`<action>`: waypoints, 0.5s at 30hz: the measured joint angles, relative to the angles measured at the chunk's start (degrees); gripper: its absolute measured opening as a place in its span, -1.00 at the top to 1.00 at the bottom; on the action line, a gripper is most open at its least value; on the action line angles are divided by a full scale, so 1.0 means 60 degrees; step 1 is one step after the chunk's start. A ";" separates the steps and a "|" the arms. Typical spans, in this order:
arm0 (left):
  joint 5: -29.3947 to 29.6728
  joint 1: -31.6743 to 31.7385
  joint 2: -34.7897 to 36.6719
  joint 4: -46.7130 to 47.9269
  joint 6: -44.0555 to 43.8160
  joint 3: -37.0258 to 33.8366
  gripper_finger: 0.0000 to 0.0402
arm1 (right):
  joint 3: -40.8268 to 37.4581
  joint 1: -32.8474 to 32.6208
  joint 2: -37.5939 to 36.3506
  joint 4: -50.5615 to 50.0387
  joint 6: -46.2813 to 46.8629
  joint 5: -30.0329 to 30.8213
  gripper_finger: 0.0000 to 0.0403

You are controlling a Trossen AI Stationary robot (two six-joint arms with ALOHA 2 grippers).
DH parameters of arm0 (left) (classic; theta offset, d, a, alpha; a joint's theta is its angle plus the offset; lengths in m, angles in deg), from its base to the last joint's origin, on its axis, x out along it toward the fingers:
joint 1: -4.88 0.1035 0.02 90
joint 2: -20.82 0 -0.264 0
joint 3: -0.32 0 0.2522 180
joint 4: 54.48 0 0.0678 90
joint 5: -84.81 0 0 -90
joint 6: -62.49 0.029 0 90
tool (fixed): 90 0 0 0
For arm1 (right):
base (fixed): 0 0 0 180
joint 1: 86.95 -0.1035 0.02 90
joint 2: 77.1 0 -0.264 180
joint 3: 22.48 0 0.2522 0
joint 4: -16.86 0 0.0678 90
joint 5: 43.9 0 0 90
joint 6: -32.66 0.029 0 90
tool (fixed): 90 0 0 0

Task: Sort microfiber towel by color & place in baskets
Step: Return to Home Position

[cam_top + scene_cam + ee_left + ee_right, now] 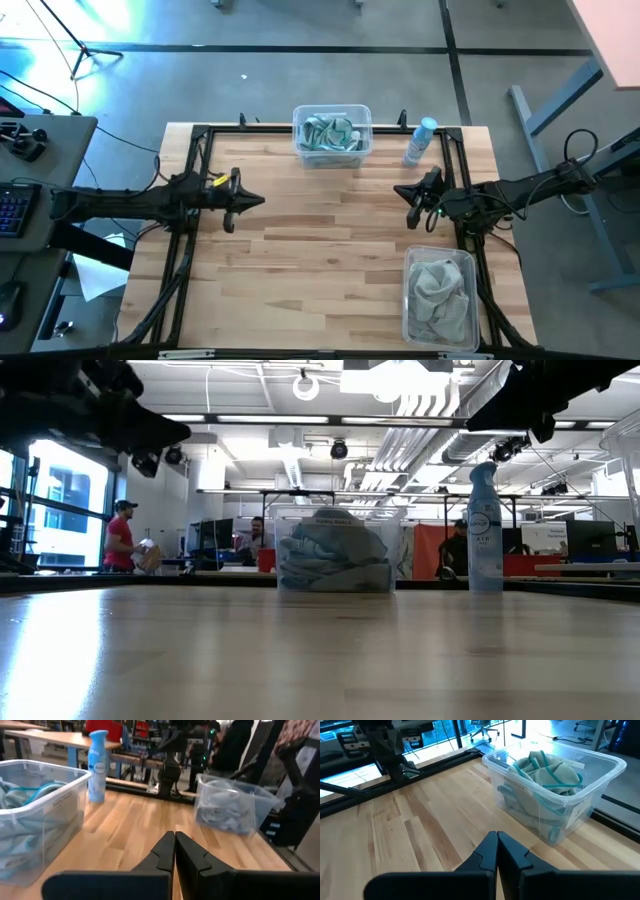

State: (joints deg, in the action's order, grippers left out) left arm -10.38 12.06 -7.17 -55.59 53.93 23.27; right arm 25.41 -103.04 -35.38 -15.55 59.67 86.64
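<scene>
Microfiber towels sorted by colour: teal-edged blue ones (pixel 330 132) heaped in far basket (pixel 332 108), grey ones (pixel 440 290) in near basket (pixel 408 300) by right arm. Colours kept apart, so sorting looks complete. Left tool (pixel 174 837) clenched on nothing, above tabletop (pixel 320 260) at left side. Right tool (pixel 497 837) likewise clenched, empty, at right side. Both well apart from towels; right arm still, left arm still drawing back to the left.

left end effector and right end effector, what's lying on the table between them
Nothing: the high view shows only bare light wooden tabletop between the dark left end effector and the dark right end effector, both shut.
</scene>
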 joint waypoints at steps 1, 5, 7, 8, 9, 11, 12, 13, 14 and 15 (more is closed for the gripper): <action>0.0070 -0.0027 0.0264 0.0007 -0.0093 -0.0143 1.00 | 0.0000 0.0000 0.0000 0.0025 0.0000 0.0000 1.00; 0.0127 -0.0175 0.1170 0.0031 -0.0275 -0.0583 1.00 | 0.0000 0.0000 0.0002 0.0125 0.0002 0.0008 1.00; 0.0125 -0.0256 0.1530 0.0251 -0.0101 -0.0666 1.00 | 0.0000 0.0000 0.0000 0.0207 0.0011 0.0130 1.00; 0.0127 -0.0293 0.1685 0.0389 0.0007 -0.0666 1.00 | 0.0000 0.0000 0.0000 0.0255 0.0056 0.0220 1.00; 0.0127 -0.0312 0.1830 0.0539 0.0117 -0.0666 1.00 | 0.0000 0.0000 0.0001 0.0303 0.0181 0.0303 1.00; 0.0127 -0.0342 0.2111 0.0873 0.0328 -0.0666 1.00 | 0.0000 0.0000 0.0001 0.0395 0.0266 0.0524 1.00; 0.0127 -0.0342 0.2247 0.1043 0.0430 -0.0666 1.00 | 0.0000 0.0000 0.0000 0.0454 0.0260 0.0607 1.00; 0.0127 -0.0342 0.2378 0.1241 0.0473 -0.0666 1.00 | 0.0000 0.0000 0.0000 0.0518 0.0259 0.0664 1.00; 0.0127 -0.0342 0.2506 0.1416 0.0516 -0.0666 1.00 | 0.0000 0.0000 0.0000 0.0570 0.0255 0.0721 1.00; 0.0127 -0.0342 0.2634 0.1551 0.0521 -0.0666 1.00 | 0.0000 0.0000 0.0000 0.0596 0.0259 0.0793 1.00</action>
State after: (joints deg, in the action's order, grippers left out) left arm -9.62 10.01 8.63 -46.29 57.06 19.27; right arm 25.41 -103.04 -35.38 -11.98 61.22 91.39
